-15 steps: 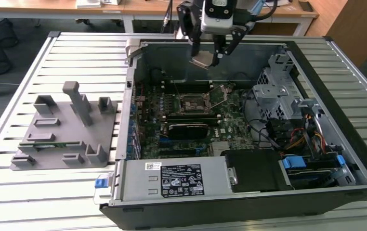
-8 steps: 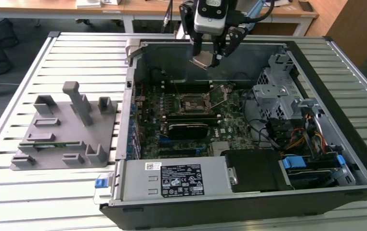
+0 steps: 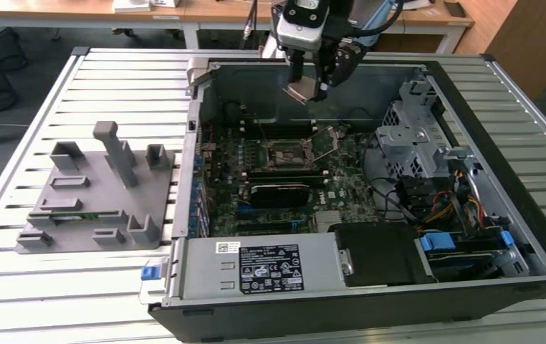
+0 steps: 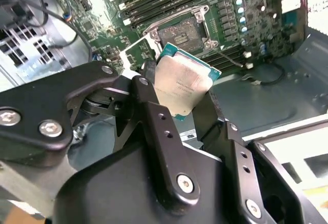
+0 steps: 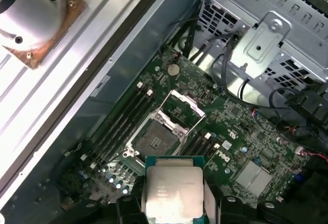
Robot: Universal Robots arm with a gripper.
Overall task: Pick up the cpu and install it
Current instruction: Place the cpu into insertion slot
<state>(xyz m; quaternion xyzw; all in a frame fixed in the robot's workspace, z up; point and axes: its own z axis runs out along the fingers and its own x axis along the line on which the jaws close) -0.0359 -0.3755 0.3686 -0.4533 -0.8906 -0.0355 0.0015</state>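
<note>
The gripper (image 3: 309, 92) is hanging in the upper middle of the exterior view, just inside the upper edge of the open computer case (image 3: 350, 319). Its jaws are clenching the cpu (image 4: 180, 85) by two opposite edges. In the second wrist view the chip's silvery top is facing the camera, with its thin green rim showing past the black fingers (image 4: 154, 116). The chip is riding in the air, well above the motherboard (image 3: 350, 188) and touching nothing but the jaws. The socket (image 3: 290, 154) is lying near the centre of the exterior frame, lower in the picture than the gripper, so the chip is not yet over it. In the first wrist view the socket's load plate (image 5: 185, 102) is standing hinged open, leaving the seat bare. The grey holder block (image 3: 92, 193) is sitting on the slatted worktop (image 3: 53, 294) at the left of the exterior frame, close beside the case.

The step in hand looks to be carrying the chip to the socket. Doing it well probably means squeezing only as hard as the edges need. The chip should come in flat and square to the socket frame, with its corners matched to the seat before any contact. A tilted or sliding touch would likely harm the contacts. The raised plate is calling for a clear path.
</note>
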